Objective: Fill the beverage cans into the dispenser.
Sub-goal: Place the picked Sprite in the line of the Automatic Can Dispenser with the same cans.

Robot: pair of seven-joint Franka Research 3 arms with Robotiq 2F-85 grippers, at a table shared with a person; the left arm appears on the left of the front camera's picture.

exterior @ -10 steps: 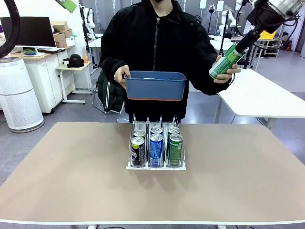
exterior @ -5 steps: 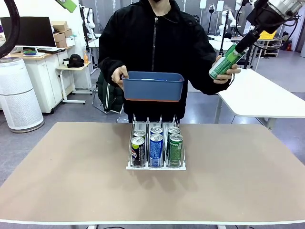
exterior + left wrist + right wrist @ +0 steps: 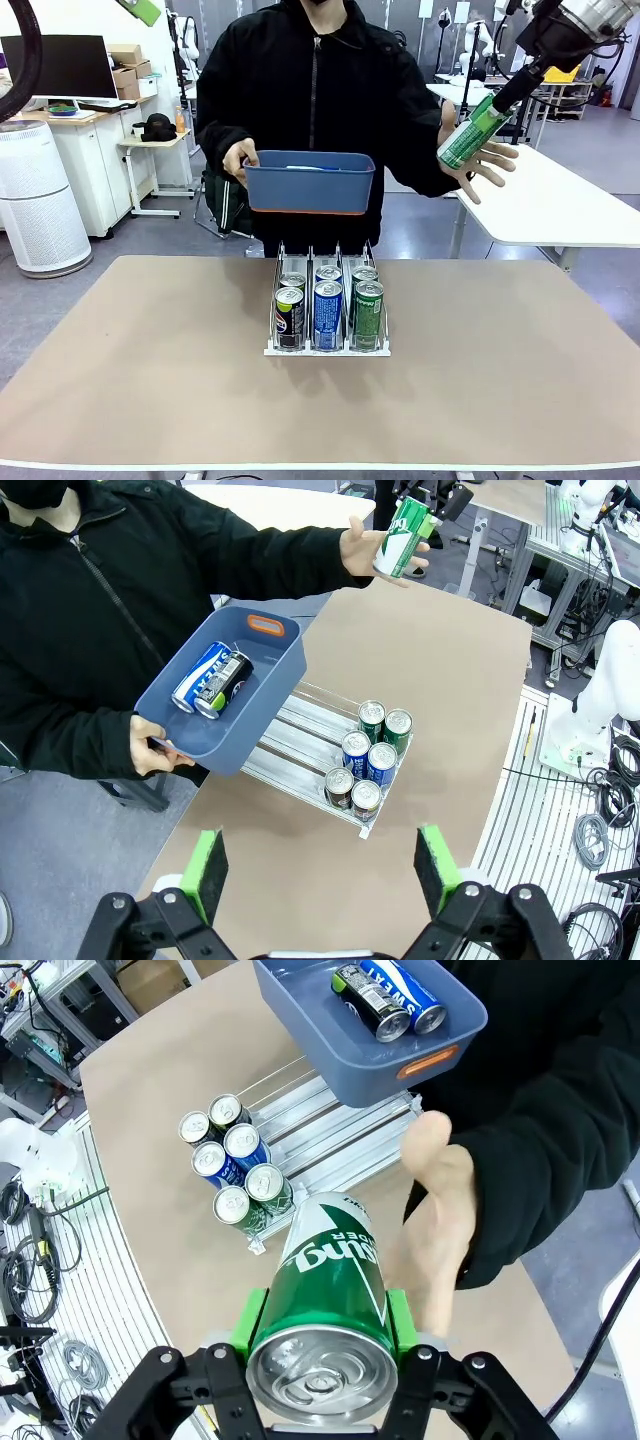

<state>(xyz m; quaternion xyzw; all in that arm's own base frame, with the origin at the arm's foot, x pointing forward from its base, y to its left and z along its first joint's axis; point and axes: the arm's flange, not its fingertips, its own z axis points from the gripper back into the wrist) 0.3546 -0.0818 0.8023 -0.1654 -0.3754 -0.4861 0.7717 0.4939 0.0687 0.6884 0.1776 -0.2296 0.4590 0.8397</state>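
The worktop point(image 3: 130, 380) lies well below both my hands. Across it a person point(image 3: 330, 90) holds one blue bin point(image 3: 310, 190) in the air over the far end of the one dispenser point(image 3: 272, 349), which stands mid-worktop. My right hand point(image 3: 322, 1322) is raised off to the person's side, clamped on one green can point(image 3: 330, 1270) with its top towards my wrist. The person's open palm point(image 3: 440, 1230) stands just beside that can, fingers spread. My left hand point(image 3: 322, 870) hangs high over the worktop, spread wide and holding nothing.

There are nine cans in all. Six stand upright in the dispenser, two to each of three lanes: dark cans point(image 3: 289, 317), blue cans point(image 3: 328, 315), green cans point(image 3: 367, 315). Two lie in the bin, a blue-and-white can point(image 3: 197, 675) and a black can point(image 3: 226, 680). One is in my grip.
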